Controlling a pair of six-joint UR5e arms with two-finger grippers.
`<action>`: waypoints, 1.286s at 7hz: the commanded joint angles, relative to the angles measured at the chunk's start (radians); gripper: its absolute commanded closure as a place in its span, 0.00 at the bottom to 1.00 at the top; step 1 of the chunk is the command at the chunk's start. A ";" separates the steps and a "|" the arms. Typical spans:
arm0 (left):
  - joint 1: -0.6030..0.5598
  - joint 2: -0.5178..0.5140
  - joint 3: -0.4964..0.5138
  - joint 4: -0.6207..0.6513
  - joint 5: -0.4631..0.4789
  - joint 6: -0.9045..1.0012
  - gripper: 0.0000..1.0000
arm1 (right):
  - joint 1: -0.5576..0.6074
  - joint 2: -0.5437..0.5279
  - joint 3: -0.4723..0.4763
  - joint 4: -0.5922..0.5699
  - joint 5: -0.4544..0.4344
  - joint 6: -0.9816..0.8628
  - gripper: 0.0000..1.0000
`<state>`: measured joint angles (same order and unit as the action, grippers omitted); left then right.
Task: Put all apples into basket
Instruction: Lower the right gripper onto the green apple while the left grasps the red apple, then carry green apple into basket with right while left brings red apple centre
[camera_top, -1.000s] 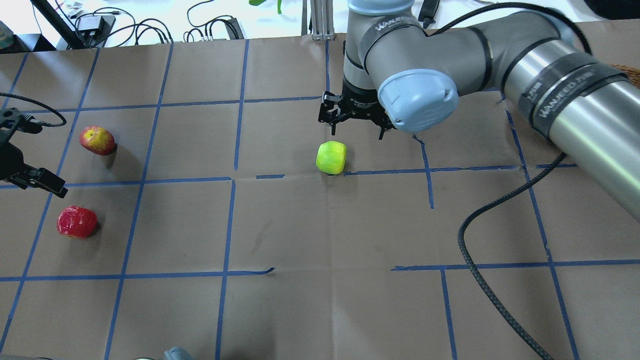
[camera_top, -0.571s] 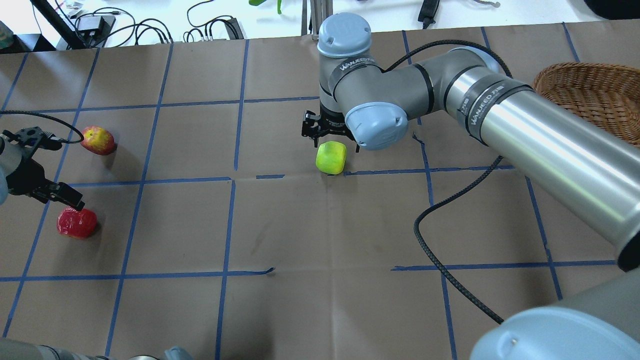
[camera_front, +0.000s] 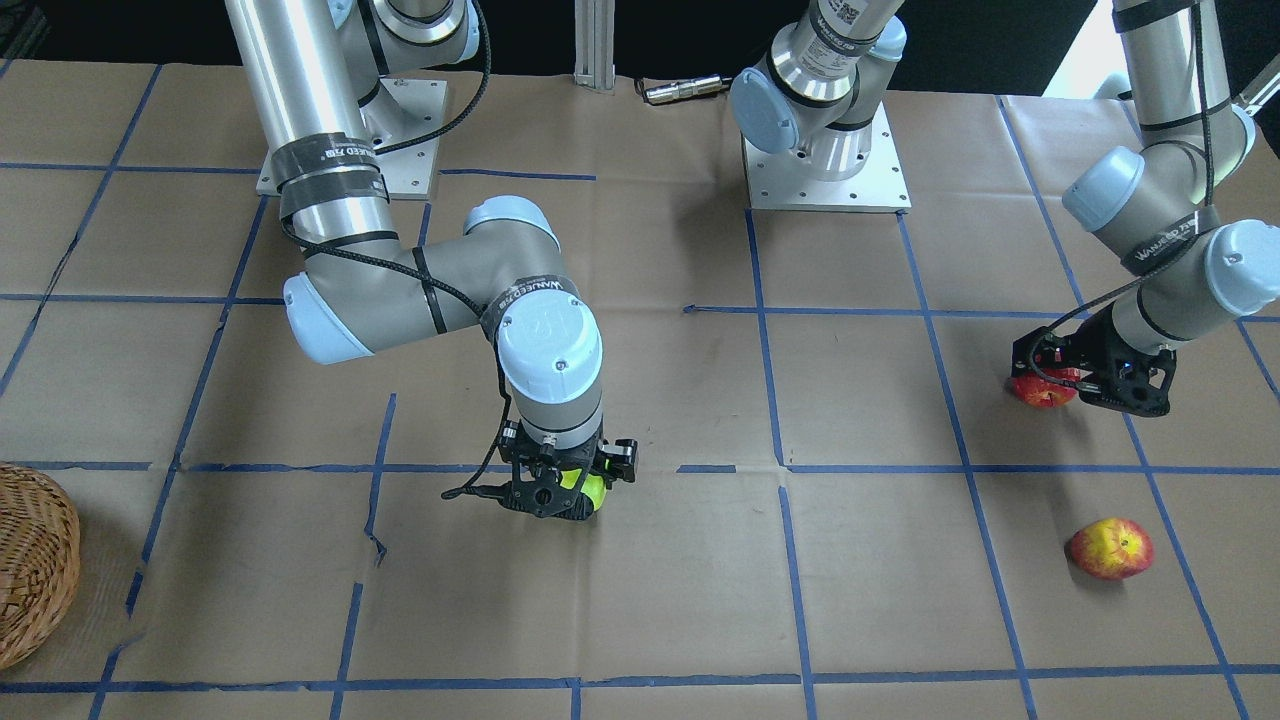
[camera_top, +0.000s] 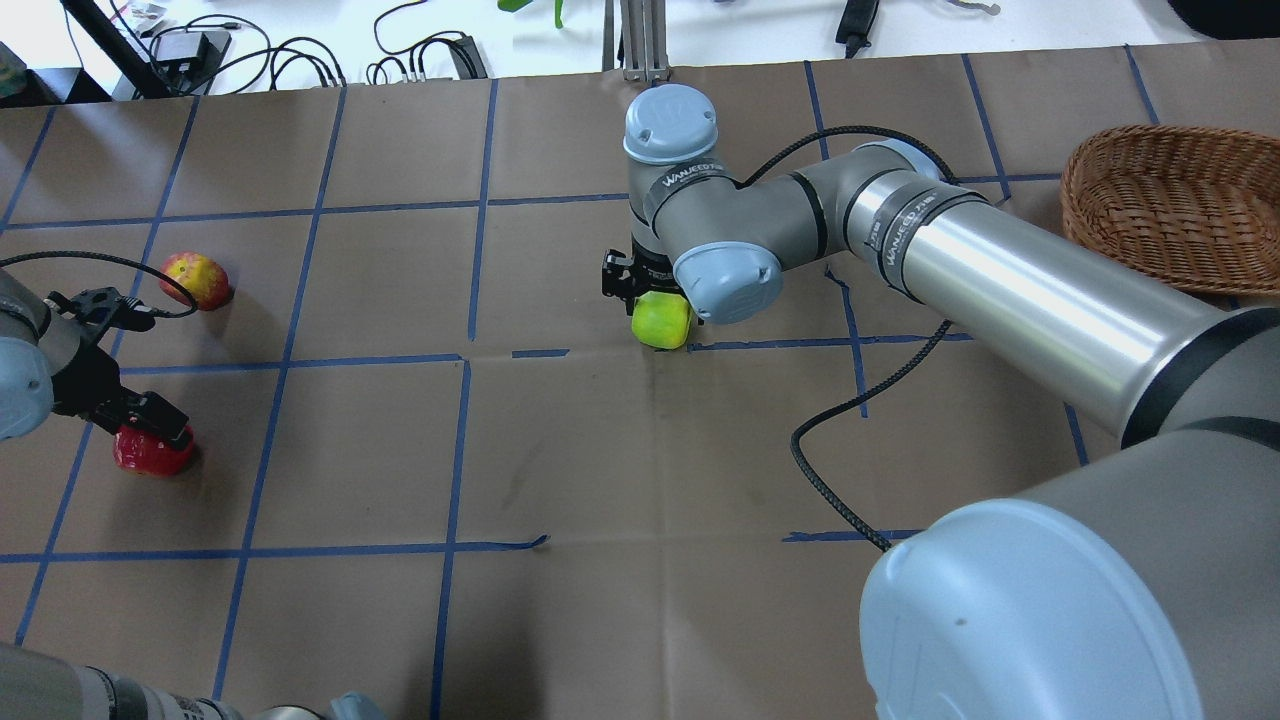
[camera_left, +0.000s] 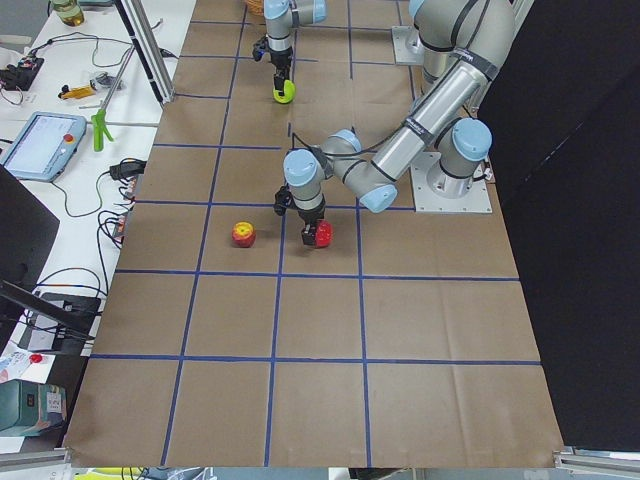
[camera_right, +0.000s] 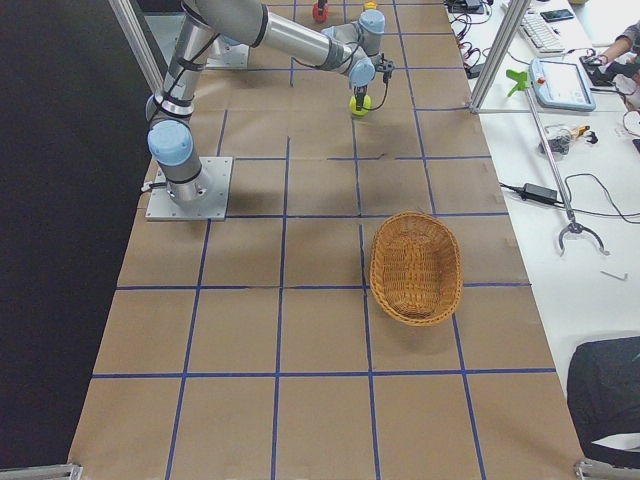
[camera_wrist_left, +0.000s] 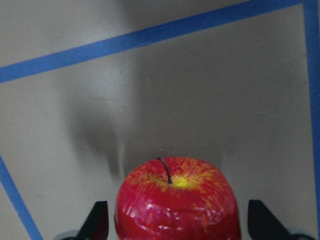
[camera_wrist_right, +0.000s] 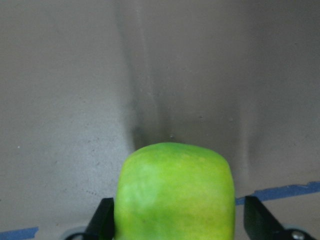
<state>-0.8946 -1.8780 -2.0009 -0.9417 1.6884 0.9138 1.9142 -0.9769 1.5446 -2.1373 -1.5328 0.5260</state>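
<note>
Both arms are at the grasp step and no apple is in the basket (camera_top: 1170, 210) yet; it sits at the far right of the table, well apart from all the fruit.

Right gripper (camera_wrist_right: 177, 225) is low over the green apple (camera_top: 662, 322) near table centre, fingers (camera_wrist_right: 256, 220) apart, one on each side of it. A gap shows on one side. The other pad is so close to the skin that I can't tell whether it touches.

Left gripper (camera_wrist_left: 180, 222) straddles the red apple (camera_top: 150, 452) at the left edge the same way, fingers spread and a sliver of gap on each side. The apple is on its side with its stem toward the camera.

The red-yellow apple (camera_top: 196, 281) lies free on the paper, near the left gripper but apart from it.

To do this well:
- Close slowly so both pads meet the widest part of each apple together; the green one looks slightly off-centre, so it may roll or slide as the first pad pushes.
- Keep the tips just off the paper so they don't snag it.
- Check the grip holds, then lift straight up.
- The right arm has the short trip to the basket. The left arm's carry runs across the table, so stagger the two moves to keep the arms from meeting.
</note>
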 joint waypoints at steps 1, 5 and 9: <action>-0.006 -0.012 0.007 0.032 0.065 -0.021 0.47 | -0.001 0.001 -0.001 -0.012 -0.001 0.000 0.79; -0.128 0.183 0.014 -0.177 0.050 -0.213 0.67 | -0.299 -0.169 -0.001 0.118 0.008 -0.335 0.85; -0.675 0.220 0.179 -0.358 -0.100 -0.796 0.67 | -0.746 -0.186 -0.049 0.172 0.009 -0.904 0.91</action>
<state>-1.4081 -1.6146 -1.8888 -1.2662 1.6357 0.2801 1.2994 -1.1720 1.5196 -1.9698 -1.5248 -0.2090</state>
